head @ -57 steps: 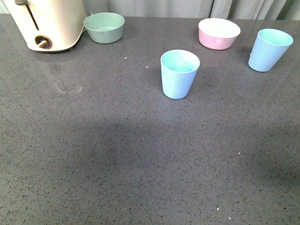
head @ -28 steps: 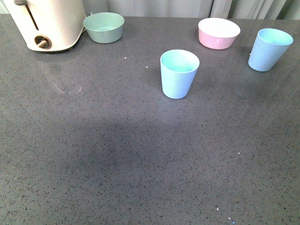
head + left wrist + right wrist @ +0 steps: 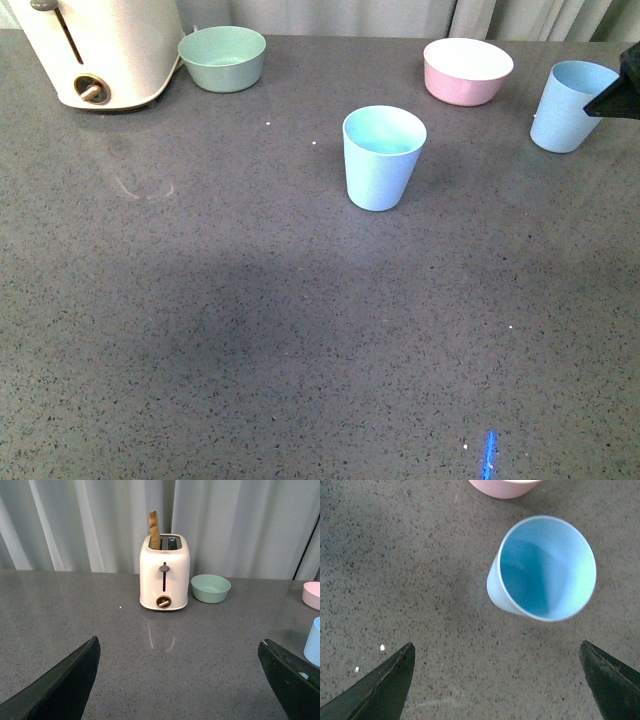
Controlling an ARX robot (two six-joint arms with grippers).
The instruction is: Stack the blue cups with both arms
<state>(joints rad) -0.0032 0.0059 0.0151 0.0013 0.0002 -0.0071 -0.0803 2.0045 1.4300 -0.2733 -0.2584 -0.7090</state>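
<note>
Two blue cups stand upright on the desk (image 3: 200, 330), well apart. Mid cup (image 3: 383, 158) sits centre frame, a bit above middle, on its own. Right cup (image 3: 568, 108) is far upper right, just right of the pink bowl (image 3: 467, 72). A black bit of the right arm (image 3: 622, 88) pokes in at the right edge and overlaps that cup's rim in front view. Right wrist cam: right pincer (image 3: 496, 645) is spread wide w/ nothing betw. its fingers (image 3: 385, 685). The right cup lies ahead of the tips, no contact. Left pincer (image 3: 178, 642) is spread wide too, empty, facing the toaster (image 3: 164, 572) w/ a bread slice (image 3: 154, 530) in one slot and the green bowl (image 3: 210, 588) beside it. Front view has toaster & green bowl upper left.
</note>
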